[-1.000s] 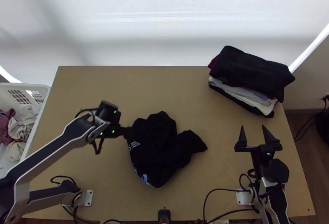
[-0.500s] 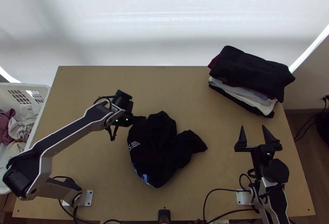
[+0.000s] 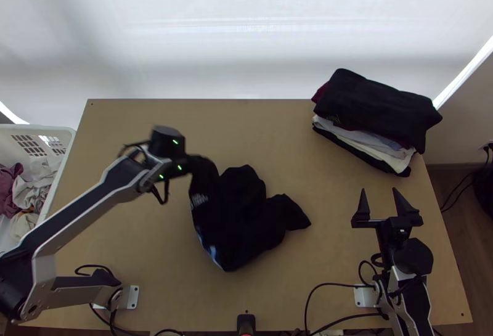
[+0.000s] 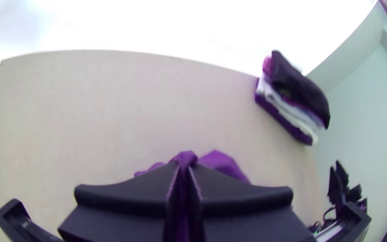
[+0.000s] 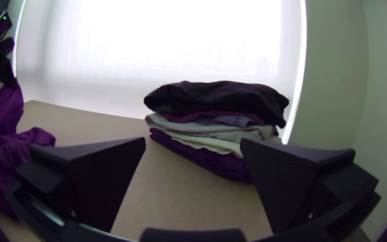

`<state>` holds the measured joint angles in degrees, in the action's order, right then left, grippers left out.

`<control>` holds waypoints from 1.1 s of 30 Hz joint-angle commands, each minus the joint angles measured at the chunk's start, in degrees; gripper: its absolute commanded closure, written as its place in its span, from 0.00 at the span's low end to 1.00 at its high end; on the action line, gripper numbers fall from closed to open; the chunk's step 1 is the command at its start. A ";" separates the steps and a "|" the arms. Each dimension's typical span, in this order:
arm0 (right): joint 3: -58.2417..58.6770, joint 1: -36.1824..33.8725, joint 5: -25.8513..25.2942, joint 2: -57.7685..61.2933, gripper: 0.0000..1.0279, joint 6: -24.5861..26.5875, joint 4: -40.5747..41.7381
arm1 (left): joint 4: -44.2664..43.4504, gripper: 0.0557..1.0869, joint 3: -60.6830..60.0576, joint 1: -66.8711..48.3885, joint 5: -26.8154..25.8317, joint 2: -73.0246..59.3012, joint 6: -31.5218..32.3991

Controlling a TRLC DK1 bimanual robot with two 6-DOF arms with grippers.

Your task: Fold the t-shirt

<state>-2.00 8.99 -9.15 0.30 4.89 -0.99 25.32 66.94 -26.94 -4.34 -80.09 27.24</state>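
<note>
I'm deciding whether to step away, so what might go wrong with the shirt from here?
The left tool pinches the shirt at one raised part, so it may slip out.

The right tool stands open, away from the shirt, so the cloth might twist if lifted one-sided.

The rest lies bunched on the table, so folding now would probably trap creases.

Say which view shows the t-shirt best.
The top view: most of the t-shirt is in sight, bunched on the table. The left wrist view shows a part pinched between the left jaws; the right wrist view shows cloth hanging from them.
</note>
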 commanded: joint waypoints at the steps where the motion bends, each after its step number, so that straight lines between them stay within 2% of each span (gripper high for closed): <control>1: 0.59 0.50 0.09 -0.38 0.04 -0.49 0.82 | -0.89 0.96 7.33 4.79 1.35 4.25 1.58; 15: 0.68 0.41 0.09 -0.38 0.04 -0.49 0.82 | -5.37 0.96 29.04 38.28 3.37 11.01 -0.35; 20: 0.59 0.50 0.18 -0.38 0.04 -0.49 0.82 | -6.60 0.96 34.05 44.25 3.28 11.63 -2.90; 25: 0.68 0.41 0.18 -0.38 0.04 -0.49 0.82 | -5.55 0.96 35.81 42.76 3.20 11.89 -4.31; 29: 0.59 0.41 0.18 -0.38 0.04 -0.49 0.82 | -4.40 0.96 33.79 35.38 3.55 11.98 -5.62; 33: 0.68 0.50 0.18 -0.38 0.04 -0.49 0.82 | -4.32 0.96 29.13 23.34 9.79 11.28 -8.70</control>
<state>-2.00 8.99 -9.15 0.30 4.86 -0.99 21.91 98.96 2.59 3.03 -69.67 21.23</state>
